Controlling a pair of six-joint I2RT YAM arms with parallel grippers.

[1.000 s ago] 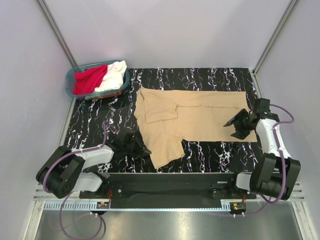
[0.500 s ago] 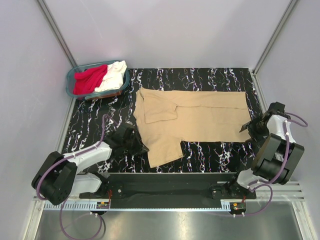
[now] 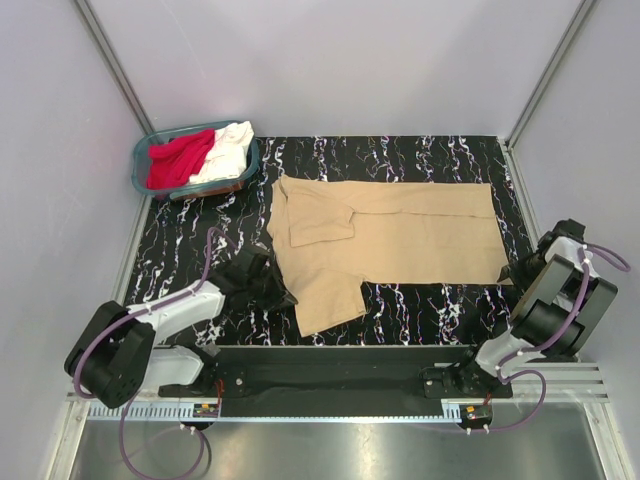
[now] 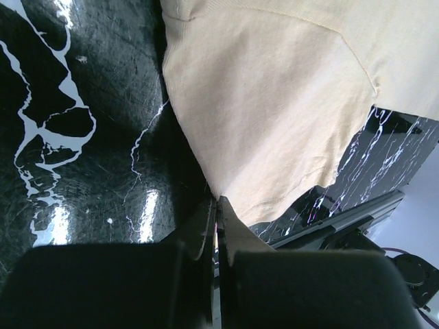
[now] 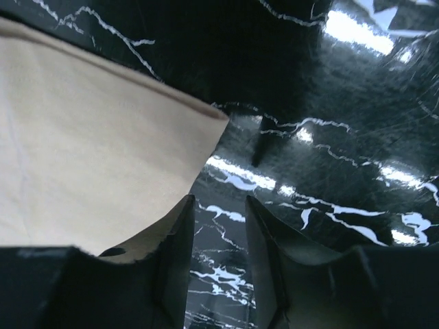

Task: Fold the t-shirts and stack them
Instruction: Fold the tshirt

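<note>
Grey walls close in a black, white-veined table (image 3: 420, 300). On it we see the tan t-shirt (image 3: 420, 235) spread flat, its long axis running left to right, with sleeves at the left and hem at the right. The left gripper (image 4: 218, 205) is closed, and its fingers seem to pinch the edge of the near sleeve. The right gripper (image 5: 218, 205) stands parted over bare table at the near hem corner. The cloth lies just beside its fingers, not between them, so we judge it must shift onto that corner before closing. The red t-shirt (image 3: 180, 158) and white t-shirt (image 3: 232, 148) lie bunched in the teal basket (image 3: 138, 178), far left. We find no brand, label or writing.
</note>
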